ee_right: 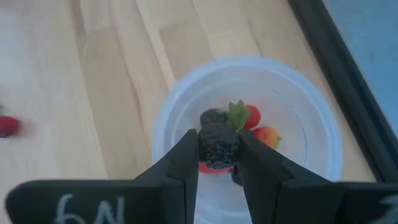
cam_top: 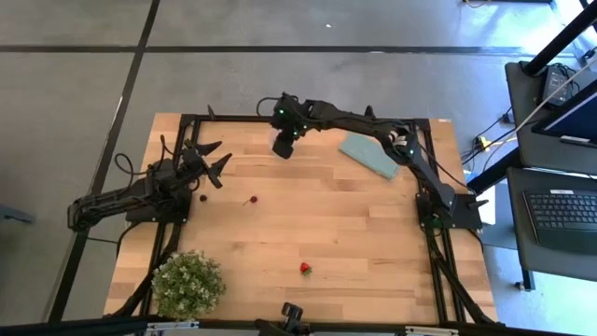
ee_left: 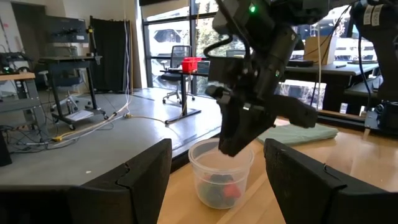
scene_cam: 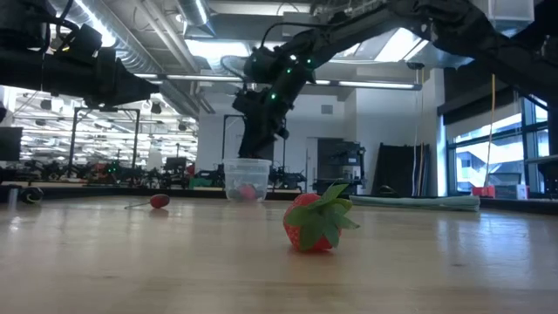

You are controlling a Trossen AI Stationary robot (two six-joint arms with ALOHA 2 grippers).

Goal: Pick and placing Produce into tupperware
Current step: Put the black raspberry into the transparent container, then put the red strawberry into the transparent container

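Clear round tupperware [ee_right: 249, 134]: stands upright on the wooden desk [cam_top: 373, 233] near its far edge. It holds several pieces already, red and dark, one with a green leaf.

Right pincer [ee_right: 217, 155]: poised directly above the tupperware's mouth, fingers clamped on a dark blackberry [ee_right: 217, 146]. The same pincer [cam_top: 284, 142] covers the tupperware from overhead, so the cup itself is largely hidden in the high view.

Teal pad [cam_top: 368, 154]: lies flat just beside the tupperware, toward the right arm's base.

Left pincer [cam_top: 213, 161]: hangs over the desk's left part, well apart from the tupperware and pointing toward it, fingers spread apart, nothing between them. Its wrist view looks between its two fingers [ee_left: 130, 180] at the tupperware [ee_left: 221, 177] and the right arm above it.

Loose produce on the desk:
- small dark berry [cam_top: 203, 196], near the left pincer;
- red cherry with stem [cam_top: 249, 200], between the tupperware and the desk's near edge;
- strawberry with green leaves [cam_top: 305, 269], near the front edge, well apart from the tupperware.

Potted plant [cam_top: 187, 285]: leafy, at the front left corner, farthest from the tupperware.
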